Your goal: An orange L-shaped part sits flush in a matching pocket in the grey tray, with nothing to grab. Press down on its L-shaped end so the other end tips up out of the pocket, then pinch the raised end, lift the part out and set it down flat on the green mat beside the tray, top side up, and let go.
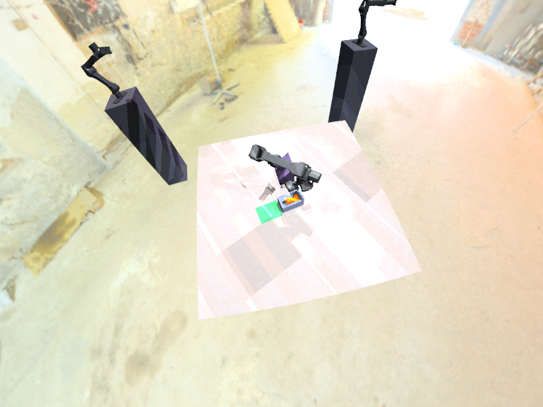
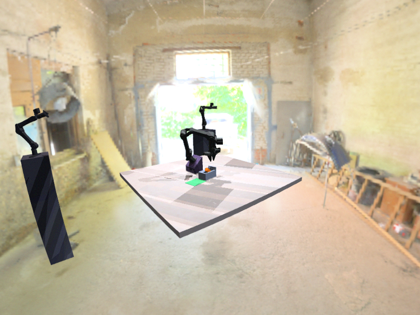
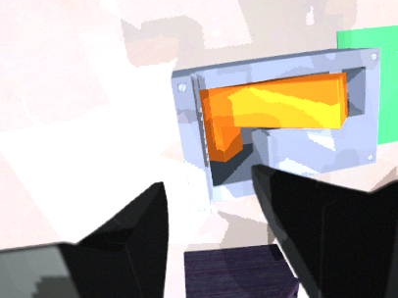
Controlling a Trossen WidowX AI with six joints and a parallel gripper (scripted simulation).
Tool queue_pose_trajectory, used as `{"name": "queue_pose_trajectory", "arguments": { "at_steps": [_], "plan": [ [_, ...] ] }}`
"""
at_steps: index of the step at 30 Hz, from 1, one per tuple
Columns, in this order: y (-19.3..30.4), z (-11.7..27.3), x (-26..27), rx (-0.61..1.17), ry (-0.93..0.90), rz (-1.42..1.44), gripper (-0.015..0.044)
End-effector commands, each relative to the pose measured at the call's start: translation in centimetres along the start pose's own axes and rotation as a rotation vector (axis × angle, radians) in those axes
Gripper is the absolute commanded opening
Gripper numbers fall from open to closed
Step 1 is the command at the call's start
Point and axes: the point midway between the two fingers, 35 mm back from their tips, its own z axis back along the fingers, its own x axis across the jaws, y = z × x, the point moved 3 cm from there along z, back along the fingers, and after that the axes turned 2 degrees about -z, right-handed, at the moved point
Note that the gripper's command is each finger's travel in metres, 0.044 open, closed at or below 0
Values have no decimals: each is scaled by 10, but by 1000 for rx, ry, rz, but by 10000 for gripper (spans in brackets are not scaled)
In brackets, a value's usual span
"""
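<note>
The orange L-shaped part (image 1: 292,199) (image 2: 207,169) (image 3: 289,106) is tilted in the grey tray (image 2: 207,176) (image 3: 323,150). In the wrist view its L-shaped end sits low at the left of the pocket, and its long bar rises to a raised end at the right, above the rim. The green mat (image 1: 268,212) (image 2: 194,182) (image 3: 388,86) lies beside the tray, on the side of the raised end. My gripper (image 2: 211,159) (image 3: 209,183) is part open and empty, above the tray. In the wrist view its fingertips appear below the L-shaped end and touch nothing.
The purple base block (image 1: 283,175) (image 2: 193,164) (image 3: 230,273) of my arm stands close behind the tray. Two other arms stand on dark pillars (image 1: 353,78) (image 2: 47,206) off the table. The table's edge (image 2: 241,211) shows in the exterior view.
</note>
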Motion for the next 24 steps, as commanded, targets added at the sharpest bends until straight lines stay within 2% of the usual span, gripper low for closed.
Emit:
{"name": "queue_pose_trajectory", "arguments": {
  "at_steps": [1, 12, 14, 16, 24],
  "plan": [
    [0, 0, 0, 0, 0, 1, 180],
    [0, 0, 0, 0, 0, 1, 180],
    [-1, 0, -2, 0, 0, -52, 233],
    [-3, 0, -8, 0, -1, -172, 280],
    [-11, 2, -48, 1, -3, -996, 280]
  ]
}}
